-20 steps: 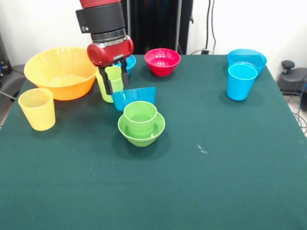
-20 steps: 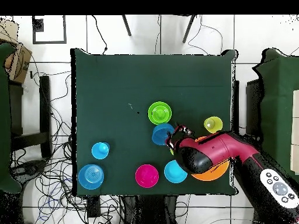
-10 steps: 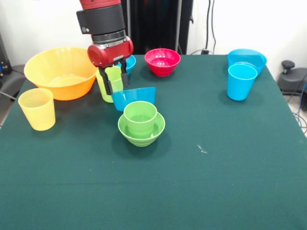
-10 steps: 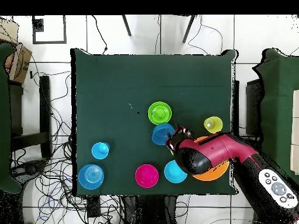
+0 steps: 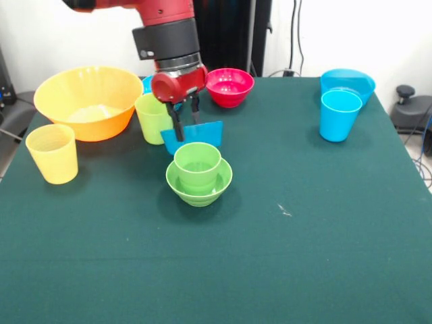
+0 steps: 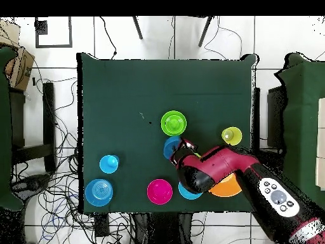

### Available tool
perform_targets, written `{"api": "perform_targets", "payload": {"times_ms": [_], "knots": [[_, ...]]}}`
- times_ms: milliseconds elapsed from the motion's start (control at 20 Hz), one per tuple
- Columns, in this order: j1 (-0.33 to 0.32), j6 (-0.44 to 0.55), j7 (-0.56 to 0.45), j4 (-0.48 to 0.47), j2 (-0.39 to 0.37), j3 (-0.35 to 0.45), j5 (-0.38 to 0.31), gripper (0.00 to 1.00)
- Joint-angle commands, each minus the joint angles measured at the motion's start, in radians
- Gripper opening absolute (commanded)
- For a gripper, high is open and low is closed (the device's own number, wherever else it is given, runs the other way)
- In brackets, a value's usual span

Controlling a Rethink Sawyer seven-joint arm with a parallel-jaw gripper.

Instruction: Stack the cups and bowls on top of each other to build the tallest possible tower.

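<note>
Your tower [image 5: 198,173] stands at only two pieces — a green stepped cup nested in a small green bowl — just in front of the claw [image 5: 185,124], whose fingers hang wide open and empty over the tilted small blue bowl [image 5: 192,137]. Everything else remains unstacked: the yellow-green cup [image 5: 152,117] beside the claw, the pale yellow cup [image 5: 52,153] and large orange bowl [image 5: 86,101] further that way, the red bowl [image 5: 229,86] behind, the sky blue cup [image 5: 339,115] well apart opposite. By my judgement, most of the build is left — you have barely begun.
</note>
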Motion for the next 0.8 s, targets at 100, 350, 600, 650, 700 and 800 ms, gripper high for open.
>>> {"api": "perform_targets", "payload": {"times_ms": [100, 350, 600, 650, 700, 800], "knots": [[0.112, -0.084, 0.181, -0.071, -0.009, -0.154, -0.107, 1.0], [0.137, -0.12, 0.165, -0.085, -0.011, -0.198, -0.092, 1.0], [0.154, -0.143, 0.138, -0.098, -0.005, -0.231, -0.077, 1.0], [0.15, -0.143, 0.136, -0.099, -0.003, -0.233, -0.06, 1.0], [0.144, -0.145, 0.137, -0.098, 0.001, -0.234, -0.044, 1.0], [0.149, -0.14, 0.132, -0.102, 0.0, -0.239, -0.034, 1.0]]}}
